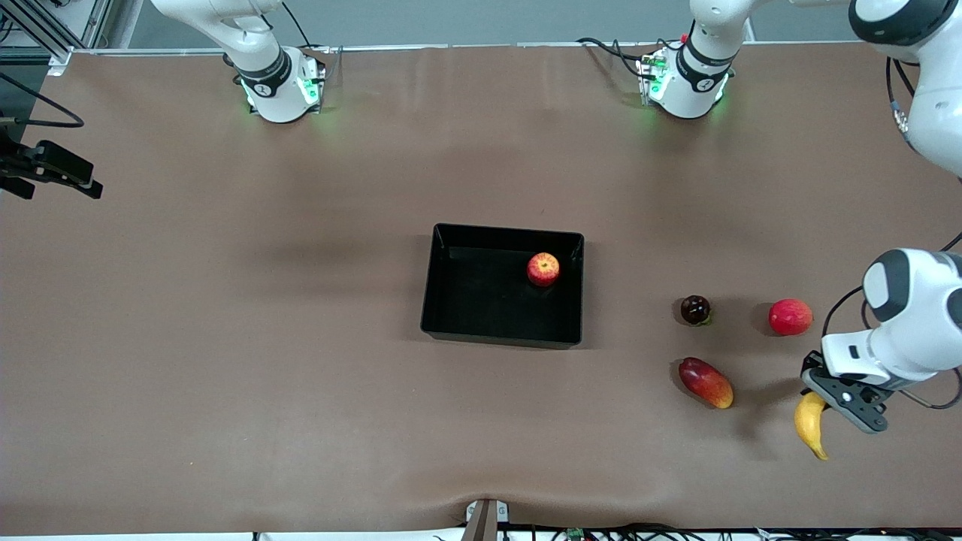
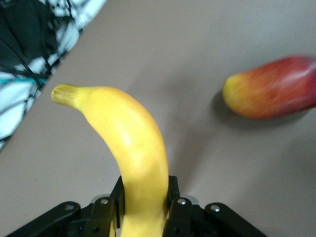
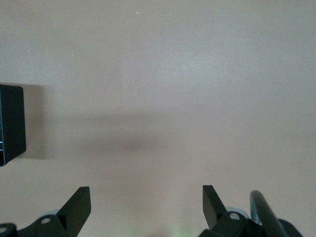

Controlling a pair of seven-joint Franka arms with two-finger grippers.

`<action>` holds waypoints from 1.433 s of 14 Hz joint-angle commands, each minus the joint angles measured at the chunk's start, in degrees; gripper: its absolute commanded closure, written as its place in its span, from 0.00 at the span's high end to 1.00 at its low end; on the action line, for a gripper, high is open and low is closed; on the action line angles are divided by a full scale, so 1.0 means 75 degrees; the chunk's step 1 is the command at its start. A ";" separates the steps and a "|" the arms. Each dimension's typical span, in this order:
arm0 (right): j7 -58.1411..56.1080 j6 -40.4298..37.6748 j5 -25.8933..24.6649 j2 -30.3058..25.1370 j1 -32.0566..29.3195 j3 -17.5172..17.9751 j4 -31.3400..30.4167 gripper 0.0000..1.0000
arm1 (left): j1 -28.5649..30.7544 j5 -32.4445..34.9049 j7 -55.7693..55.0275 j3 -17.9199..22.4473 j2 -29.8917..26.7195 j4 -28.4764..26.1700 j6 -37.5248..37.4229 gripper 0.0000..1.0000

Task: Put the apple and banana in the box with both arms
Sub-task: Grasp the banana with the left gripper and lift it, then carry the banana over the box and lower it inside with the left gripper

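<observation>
The black box (image 1: 458,300) sits mid-table, and the apple (image 1: 543,268) lies inside it by the corner toward the left arm's base. My left gripper (image 1: 824,402) is shut on the yellow banana (image 1: 810,425) and holds it well above the table near the left arm's end, nearer the front camera than the other fruits. In the left wrist view the banana (image 2: 133,148) sticks out from between the fingers of the left gripper (image 2: 144,192). My right gripper (image 3: 145,190) is open and empty, high over bare table, at the left edge of the front view. A box corner (image 3: 10,123) shows in its view.
A red-orange mango-like fruit (image 1: 705,382) lies beside the banana, toward the box; it also shows in the left wrist view (image 2: 271,94). A pinkish-red round fruit (image 1: 790,316) and a dark round fruit (image 1: 695,309) lie farther from the camera. A black device (image 1: 49,169) sits at the right arm's end.
</observation>
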 commanded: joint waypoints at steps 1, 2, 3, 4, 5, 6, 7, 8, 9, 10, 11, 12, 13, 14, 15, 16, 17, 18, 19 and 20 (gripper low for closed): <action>-0.0089 -0.0104 0.0006 0.0038 -0.0102 0.0061 0.0126 1.00 | 0.0187 -0.0356 -0.0275 -0.0542 -0.0751 -0.0063 -0.0813 0.00; -0.0089 -0.0104 0.0006 0.0015 -0.0102 0.0072 0.0080 1.00 | 0.0106 -0.0368 -0.0754 -0.0671 -0.1020 -0.0086 -0.1083 0.00; -0.0089 -0.0012 0.0006 -0.0055 -0.0078 0.0073 -0.0118 1.00 | 0.0012 -0.0369 -0.1327 -0.0858 -0.1139 -0.0098 -0.1422 0.00; -0.0065 0.0001 0.0006 -0.0102 -0.0067 0.0073 -0.0189 1.00 | -0.0047 -0.0369 -0.1843 -0.1104 -0.1174 -0.0098 -0.1751 0.00; -0.0019 0.0036 0.0006 -0.0126 -0.0067 0.0073 -0.0202 1.00 | -0.0059 -0.0369 -0.2417 -0.1396 -0.1210 -0.0144 -0.1986 0.00; 0.0005 0.0094 0.0006 -0.0115 -0.0101 0.0073 -0.0202 1.00 | -0.0059 -0.0369 -0.2921 -0.1701 -0.1198 -0.0237 -0.2093 0.00; 0.0017 0.0083 0.0006 -0.0114 -0.0125 0.0061 -0.0202 1.00 | -0.0152 -0.0357 -0.3460 -0.1924 -0.1210 -0.0273 -0.2210 0.00; 0.0005 0.0095 -0.0017 -0.0114 -0.0125 0.0049 -0.0202 1.00 | -0.0420 -0.0357 -0.4011 -0.1973 -0.1210 -0.0273 -0.2408 0.00; 0.0017 0.0095 -0.0087 -0.0114 -0.0090 0.0072 -0.0190 1.00 | -0.0666 -0.0357 -0.4399 -0.1985 -0.1210 -0.0273 -0.2503 0.00; 0.0017 0.0072 -0.0099 -0.0114 -0.0067 0.0073 -0.0190 1.00 | -0.0959 -0.0357 -0.4890 -0.1985 -0.1210 -0.0273 -0.2515 0.00; 0.0017 0.0071 -0.0111 -0.0114 -0.0101 0.0084 -0.0190 1.00 | -0.1252 -0.0357 -0.5406 -0.1985 -0.1210 -0.0273 -0.2516 0.00; 0.0005 0.0071 -0.0111 -0.0103 -0.0102 0.0073 -0.0190 1.00 | -0.1568 -0.0334 -0.5968 -0.1973 -0.1222 -0.0273 -0.2527 0.00; 0.0017 0.0071 -0.0111 -0.0103 -0.0102 0.0073 -0.0190 1.00 | -0.1838 -0.0322 -0.6519 -0.1985 -0.1233 -0.0273 -0.2562 0.00; 0.0017 0.0060 -0.0111 -0.0103 -0.0113 0.0073 -0.0190 1.00 | -0.2107 -0.0322 -0.7046 -0.1985 -0.1222 -0.0273 -0.2597 0.00; 0.0017 0.0060 -0.0111 -0.0103 -0.0113 0.0073 -0.0190 1.00 | -0.2435 -0.0322 -0.7492 -0.1985 -0.1210 -0.0285 -0.2598 0.00; 0.0017 0.0071 -0.0111 -0.0103 -0.0113 0.0073 -0.0190 1.00 | -0.2833 -0.0206 -0.8170 -0.1962 -0.1198 -0.0285 -0.2598 0.00; 0.0017 0.0060 -0.0111 -0.0103 -0.0125 0.0073 -0.0190 1.00 | -0.3092 -0.0146 -0.8768 -0.1927 -0.1198 -0.0262 -0.2551 0.00; 0.0017 0.0036 -0.0111 -0.0103 -0.0125 0.0061 -0.0190 1.00 | -0.3199 -0.0076 -0.9110 -0.1926 -0.1129 -0.0262 -0.2493 0.00; 0.0017 0.0013 -0.0111 -0.0103 -0.0125 0.0061 -0.0190 1.00 | -0.3606 -0.0041 -0.9311 -0.1915 -0.1093 -0.0262 -0.2457 0.00; 0.0017 0.0013 -0.0111 -0.0103 -0.0125 0.0061 -0.0178 1.00 | -0.4004 0.0076 -0.9510 -0.1868 -0.1046 -0.0250 -0.2411 0.00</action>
